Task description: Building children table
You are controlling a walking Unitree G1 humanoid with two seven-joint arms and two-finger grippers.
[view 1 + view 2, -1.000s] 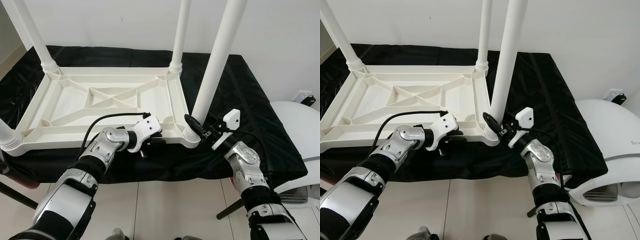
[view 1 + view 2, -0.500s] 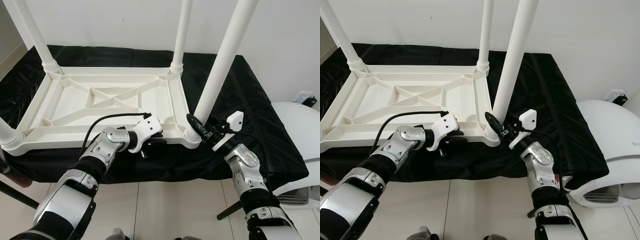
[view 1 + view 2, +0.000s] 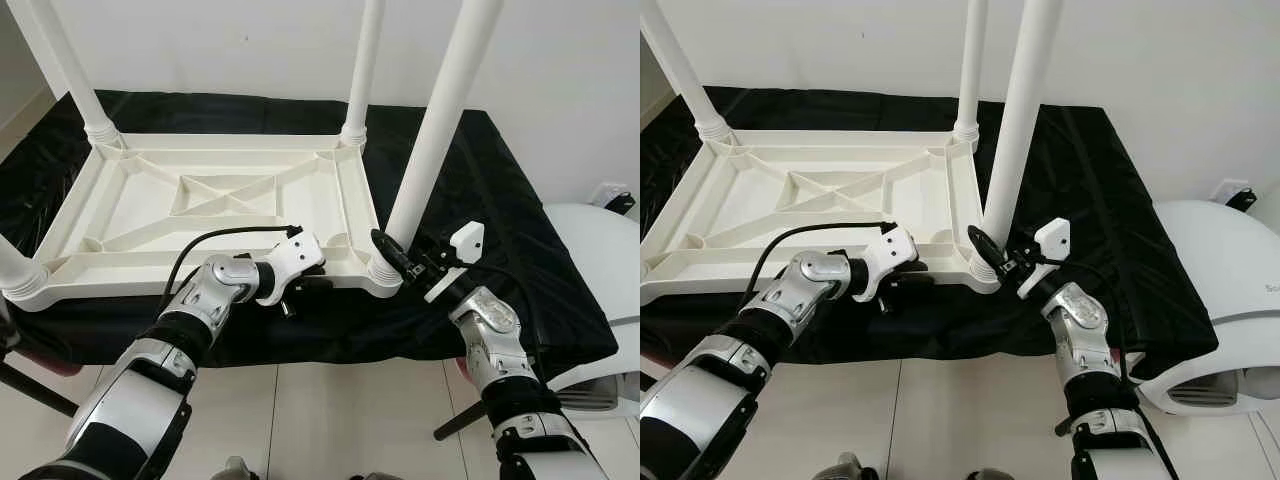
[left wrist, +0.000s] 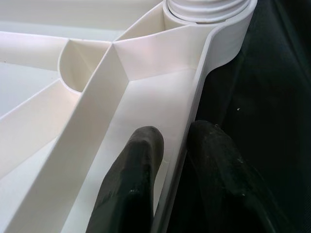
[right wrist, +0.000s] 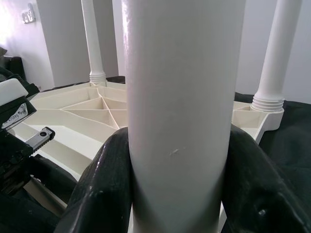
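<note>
1. The white plastic children's table top (image 3: 215, 200) lies upside down, ribbed underside up, on the bench draped in black cloth (image 3: 500, 200), so the leg sockets face upward.
2. The left end effector (image 3: 312, 278) pinches the table top's near rim, one finger inside and one outside, probably to steady it.
3. The right end effector (image 3: 385, 247) clasps the near-right white cylindrical leg (image 3: 435, 125) just above its corner socket, fingers on either side; likely seating or twisting it in.
4. Three other legs stand in the remaining corners.
5. Behind is a white wall (image 3: 250, 45); pale floor tiles (image 3: 330, 420) lie in front; a white rounded object (image 3: 600, 260) sits to the right.
</note>
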